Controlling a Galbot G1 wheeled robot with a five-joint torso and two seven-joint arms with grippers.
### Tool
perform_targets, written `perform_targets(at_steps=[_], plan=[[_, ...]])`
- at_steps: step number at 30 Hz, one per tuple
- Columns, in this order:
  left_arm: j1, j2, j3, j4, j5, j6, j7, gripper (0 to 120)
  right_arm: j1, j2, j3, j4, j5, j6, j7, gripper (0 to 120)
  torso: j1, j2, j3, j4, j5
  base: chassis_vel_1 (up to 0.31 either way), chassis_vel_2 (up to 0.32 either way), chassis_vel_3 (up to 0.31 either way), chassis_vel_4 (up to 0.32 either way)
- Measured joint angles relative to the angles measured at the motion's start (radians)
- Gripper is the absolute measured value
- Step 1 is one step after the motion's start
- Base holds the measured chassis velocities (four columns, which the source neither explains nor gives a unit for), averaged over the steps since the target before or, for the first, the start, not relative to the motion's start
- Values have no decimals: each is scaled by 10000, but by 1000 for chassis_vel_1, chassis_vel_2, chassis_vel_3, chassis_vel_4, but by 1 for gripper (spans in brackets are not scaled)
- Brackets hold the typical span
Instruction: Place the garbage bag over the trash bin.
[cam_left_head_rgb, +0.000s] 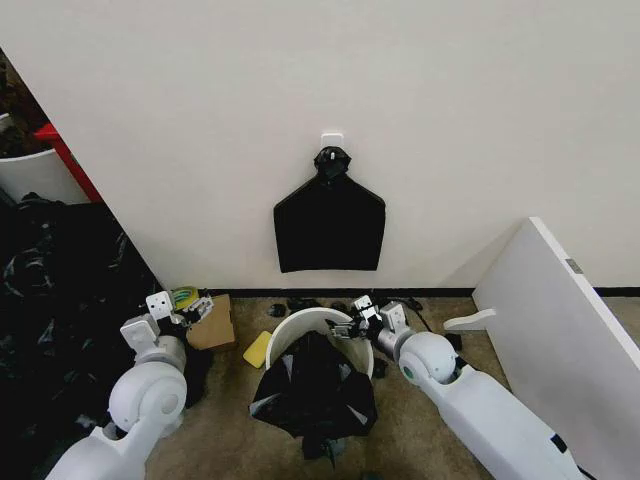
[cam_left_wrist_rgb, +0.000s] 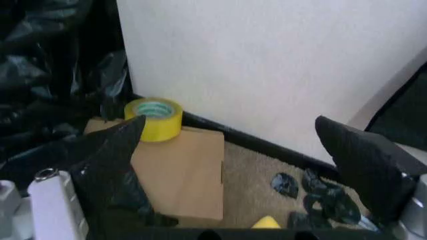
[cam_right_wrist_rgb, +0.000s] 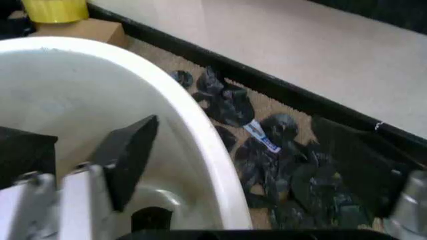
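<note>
One trash bin (cam_left_head_rgb: 300, 325) is standing on the carpet against the wall, directly below a second black bag (cam_left_head_rgb: 329, 227) that is hanging from one wall hook (cam_left_head_rgb: 333, 137). One garbage bag (cam_left_head_rgb: 315, 392) is draping over the bin's near rim and spilling down its front onto the floor, leaving the far rim bare. The right gripper (cam_left_head_rgb: 352, 322) is hovering at the bin's far right rim, its fingers (cam_right_wrist_rgb: 127, 152) spread apart, one inside the bin and one outside. The left gripper (cam_left_head_rgb: 192, 305) is waiting left of the bin, fingers apart and holding nothing, above one cardboard box (cam_left_wrist_rgb: 183, 172) carrying one yellow tape roll (cam_left_wrist_rgb: 157, 118). Several black plastic scraps (cam_right_wrist_rgb: 267, 165) are lying behind the bin.
</note>
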Motion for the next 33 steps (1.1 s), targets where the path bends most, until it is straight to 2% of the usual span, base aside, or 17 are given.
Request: perform_targets(at_steps=[7,8,10,15,16,20,22,23,25,27,28,30,33], plan=[[68,-41,54,-108,22,81,-115,100,-65,12,41,58,-219,-148,-373,52,0,0,-1,0,1,0,0,0,0],[68,-41,54,-108,22,81,-115,100,-65,12,41,58,-219,-148,-373,52,0,0,-1,0,1,0,0,0,0],[94,-30,56,-132,22,97,-144,100,-131,12,62,63,-245,-70,-372,43,0,0,-1,0,0,0,0,0,0],[130,19,140,-128,54,127,-239,100,-405,-12,70,241,31,53,234,22,-1,1,-1,-1,0,0,0,0,0],[130,19,140,-128,54,127,-239,100,-405,-12,70,241,31,53,234,22,-1,1,-1,-1,0,0,0,0,0],[130,204,269,-47,123,127,-286,100,-784,-90,-18,691,964,142,1548,7,-1,1,0,0,4,0,0,0,0],[119,239,300,-26,135,125,-296,100,-1040,-132,-72,1196,1740,214,2762,3,-1,1,-1,1,-1,0,0,0,0],[119,239,300,-26,135,125,-296,100,-1040,-132,-72,1196,1740,214,2762,3,-1,1,-1,1,-1,0,0,0,0],[109,246,337,3,138,124,-308,100,-1383,-136,-164,1872,2631,521,4394,3,-1,1,-1,-1,-1,0,0,0,0],[105,243,363,25,140,124,-319,100,-1646,-86,-238,2323,3170,964,5440,3,-1,1,-1,-2,-2,0,0,0,0],[105,226,393,39,139,125,-332,100,-1935,19,-287,2685,3493,1469,6349,3,-1,1,-1,-1,-2,0,0,0,0],[110,209,427,55,139,124,-348,100,-2394,215,-295,3071,3671,2154,7285,3,-1,1,-1,0,-2,0,0,0,0],[109,207,463,60,130,124,-360,100,-2848,417,-251,3264,3677,2624,7873,3,-1,2,-1,-1,0,0,0,0,0]])
